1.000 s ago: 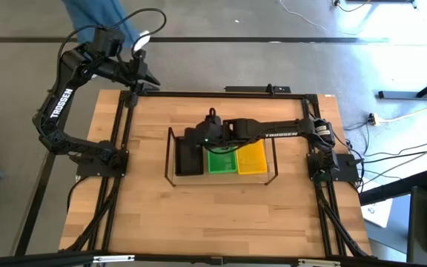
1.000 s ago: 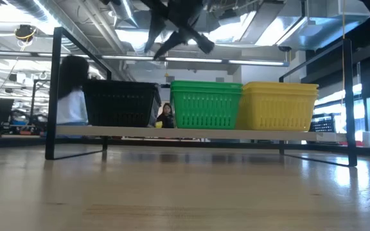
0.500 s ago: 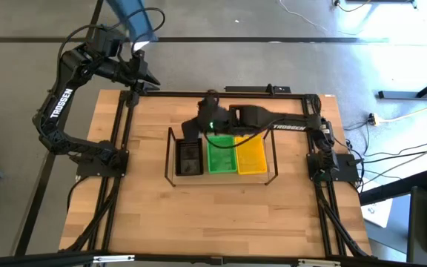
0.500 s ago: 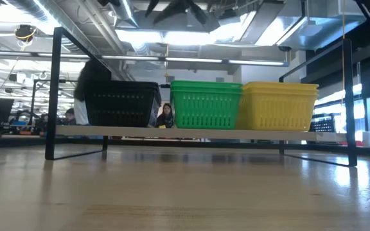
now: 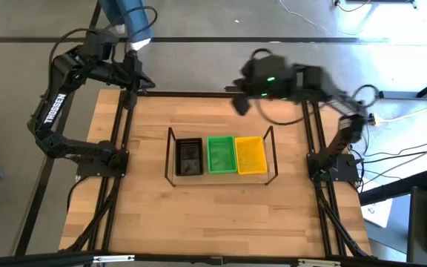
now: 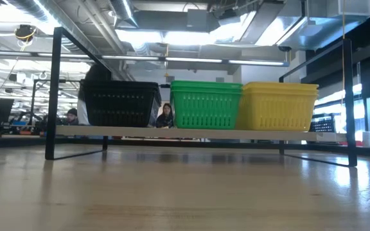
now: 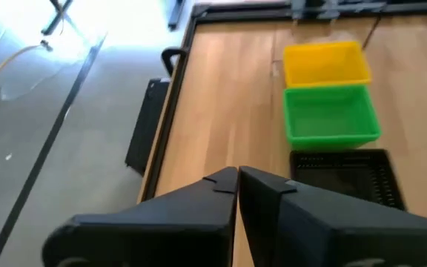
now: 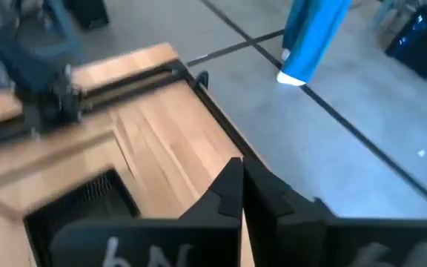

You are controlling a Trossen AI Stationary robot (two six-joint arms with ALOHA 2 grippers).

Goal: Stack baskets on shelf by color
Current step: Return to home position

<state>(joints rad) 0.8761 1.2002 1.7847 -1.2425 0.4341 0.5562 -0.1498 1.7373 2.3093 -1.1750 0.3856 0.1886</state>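
Black basket sits shelved, well apart from right fingers.

High cam looks straight down on the whole light wood table; low cam sits at tabletop height, side-on and close to the low black wire shelf; left wrist cam sees that shelf ahead of the left gripper.

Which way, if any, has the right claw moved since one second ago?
Yes. In the high view the right claw has left its place above the black basket on the shelf and pulled back to the far edge of the table.
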